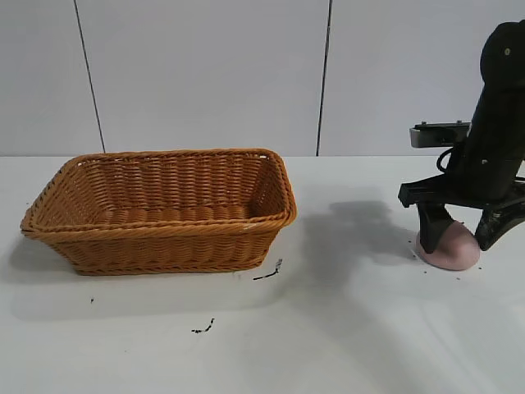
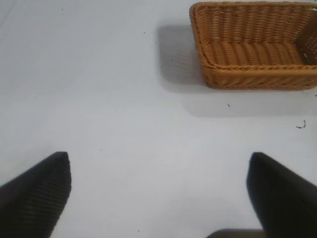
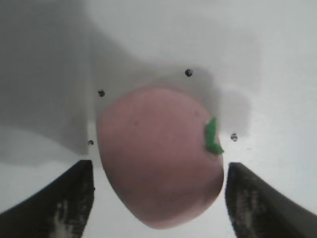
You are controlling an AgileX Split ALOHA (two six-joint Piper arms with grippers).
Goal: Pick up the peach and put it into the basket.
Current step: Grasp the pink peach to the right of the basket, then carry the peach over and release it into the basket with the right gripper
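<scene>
One pale-pink peach w/ small green leaf.

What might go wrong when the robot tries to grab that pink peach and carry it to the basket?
1. The right pincer stands open astride the peach, which looks smooth and round. An off-centre squeeze might squirt it out sideways.
2. The basket sits far across the table, so a weak hold may drop the peach on the way.
The left pincer waits open, apart.
</scene>
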